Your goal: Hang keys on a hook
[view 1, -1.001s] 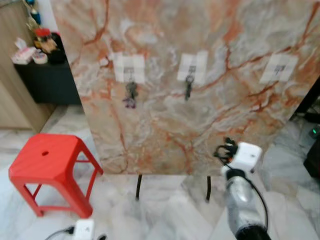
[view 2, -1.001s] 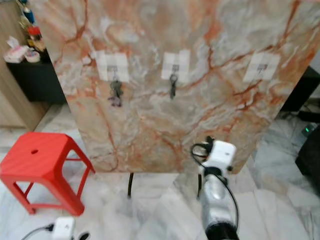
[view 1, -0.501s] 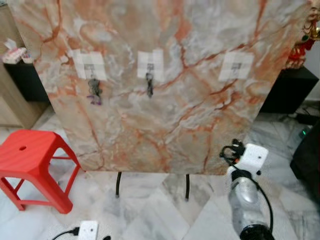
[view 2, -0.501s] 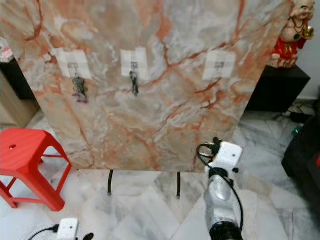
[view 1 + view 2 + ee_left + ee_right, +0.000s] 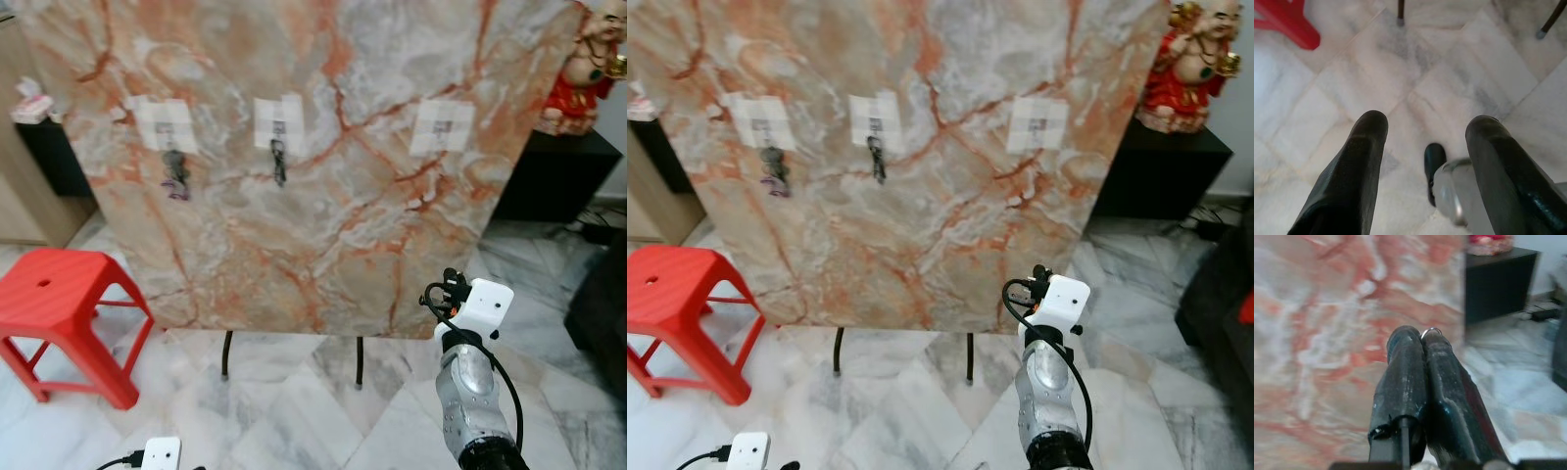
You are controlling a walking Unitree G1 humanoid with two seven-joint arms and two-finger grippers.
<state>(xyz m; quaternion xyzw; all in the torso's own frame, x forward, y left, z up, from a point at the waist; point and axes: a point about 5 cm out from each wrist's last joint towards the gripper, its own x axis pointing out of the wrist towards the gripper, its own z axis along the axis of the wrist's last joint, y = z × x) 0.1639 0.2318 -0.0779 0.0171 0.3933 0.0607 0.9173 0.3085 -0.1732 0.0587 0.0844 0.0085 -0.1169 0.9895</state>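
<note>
A tall marble board (image 5: 294, 225) stands in front of me with three white hook pads. Keys hang from the left hook (image 5: 174, 176) and from the middle hook (image 5: 279, 162). The right hook (image 5: 442, 127) is bare. My right arm (image 5: 472, 372) is raised at the lower right, below that bare hook and short of the board. In the right wrist view my right gripper (image 5: 1422, 335) is shut, and a thin metal key ring (image 5: 1431, 330) pokes out at its fingertips. The keys themselves are hidden. My left gripper (image 5: 1425, 127) hangs open over the floor.
A red plastic stool (image 5: 59, 304) stands on the marble floor left of the board. Two thin black legs (image 5: 359, 362) hold the board up. A black cabinet (image 5: 563, 176) with a red figurine (image 5: 588, 59) sits behind its right edge. More dark furniture is at far left.
The camera has swung to the right, so the board and stool sit further left in the picture and the figurine has come into view. My right arm stays raised and shut.
</note>
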